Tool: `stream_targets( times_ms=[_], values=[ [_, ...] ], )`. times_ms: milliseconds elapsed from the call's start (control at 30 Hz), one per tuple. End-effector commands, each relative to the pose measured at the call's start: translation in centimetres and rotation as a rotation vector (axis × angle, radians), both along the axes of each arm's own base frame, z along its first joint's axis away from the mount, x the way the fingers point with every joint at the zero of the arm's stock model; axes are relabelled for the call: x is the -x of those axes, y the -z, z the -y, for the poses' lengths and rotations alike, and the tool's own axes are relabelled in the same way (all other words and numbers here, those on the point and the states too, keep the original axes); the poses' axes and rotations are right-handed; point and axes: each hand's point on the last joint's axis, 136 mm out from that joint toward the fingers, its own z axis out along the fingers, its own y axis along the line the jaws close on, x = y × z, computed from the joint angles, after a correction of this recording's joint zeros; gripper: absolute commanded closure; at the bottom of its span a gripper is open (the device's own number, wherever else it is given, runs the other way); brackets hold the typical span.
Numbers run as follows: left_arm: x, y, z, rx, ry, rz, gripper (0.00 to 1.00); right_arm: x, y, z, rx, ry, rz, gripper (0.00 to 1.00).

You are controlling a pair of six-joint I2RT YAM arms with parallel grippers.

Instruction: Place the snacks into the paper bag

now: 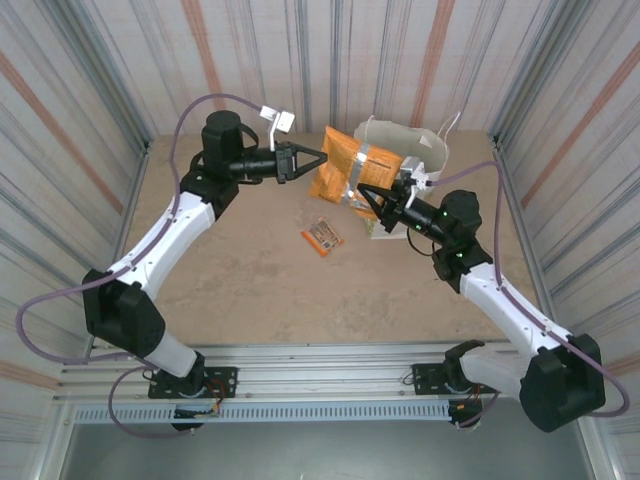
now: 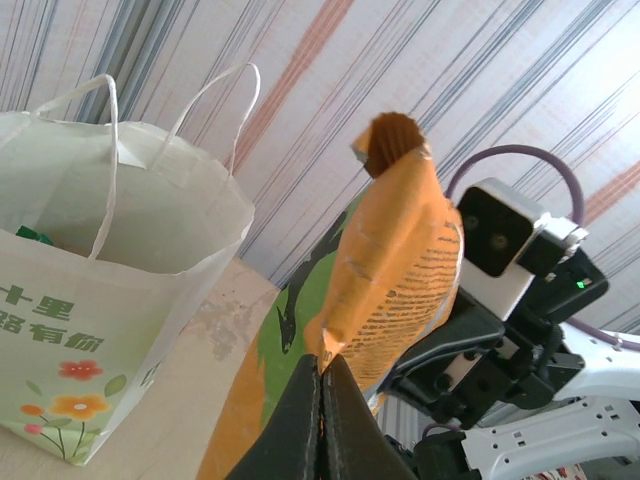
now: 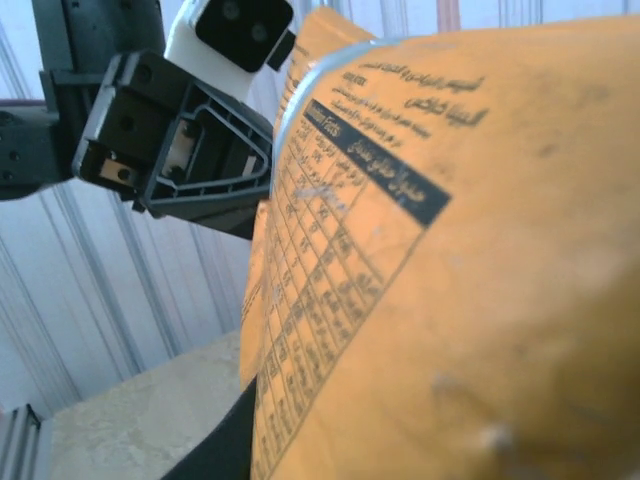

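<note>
A large orange snack packet [image 1: 352, 170] hangs in the air between both arms, just in front of the white paper bag [image 1: 412, 148]. My left gripper [image 1: 312, 164] is shut on the packet's left corner [image 2: 385, 270], its jaws pressed together on the foil. My right gripper [image 1: 372, 203] is closed on the packet's lower right edge. The packet's printed back [image 3: 440, 270] covers its jaws, and only one dark finger [image 3: 215, 445] shows. The bag [image 2: 95, 300] stands upright with its mouth open and its handles up. A small orange snack packet [image 1: 322, 237] lies flat on the table.
Striped walls close in the table on three sides. The bag stands at the back right near the wall. The left gripper's body [image 3: 185, 130] sits close to the right wrist camera. Bare tabletop [image 1: 260, 270] stretches in front of the small packet.
</note>
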Motion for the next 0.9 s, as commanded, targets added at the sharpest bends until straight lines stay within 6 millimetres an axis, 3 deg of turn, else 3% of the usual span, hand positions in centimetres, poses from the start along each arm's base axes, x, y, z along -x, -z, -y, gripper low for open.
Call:
stream_targets(
  times_ms=[0, 133, 267, 400, 567, 667, 867],
  values=[
    [-0.7, -0.8, 0.7, -0.009, -0.029, 0.036, 0.97, 0.2, -2.0, 1.4, 0.022, 0.081, 0.04, 0.9],
    [-1.6, -0.3, 1.6, -0.046, -0.07, 0.04, 0.83, 0.5, -4.0, 3.8, 0.051, 0.21, 0.063, 0.99],
    [-2.4, 0.3, 3.0, -0.092, -0.094, 0.046, 0.59, 0.9, -6.9, 6.4, 0.065, 0.318, 0.102, 1.0],
    [-3.3, 0.9, 4.8, -0.12, -0.104, 0.038, 0.46, 0.7, -9.9, 9.6, 0.071, 0.468, 0.121, 1.0],
    [-5.0, 2.4, 6.8, -0.157, -0.127, 0.011, 0.41, -1.2, -11.9, 13.0, 0.086, 0.642, 0.055, 1.0],
    [-6.2, 3.2, 7.7, -0.165, -0.145, -0.01, 0.4, -2.8, -12.2, 13.5, 0.108, 0.677, 0.021, 0.99],
    [-9.0, 4.7, 8.7, -0.187, -0.2, -0.043, 0.4, -7.1, -10.1, 12.9, 0.175, 0.678, -0.079, 0.99]
  ],
)
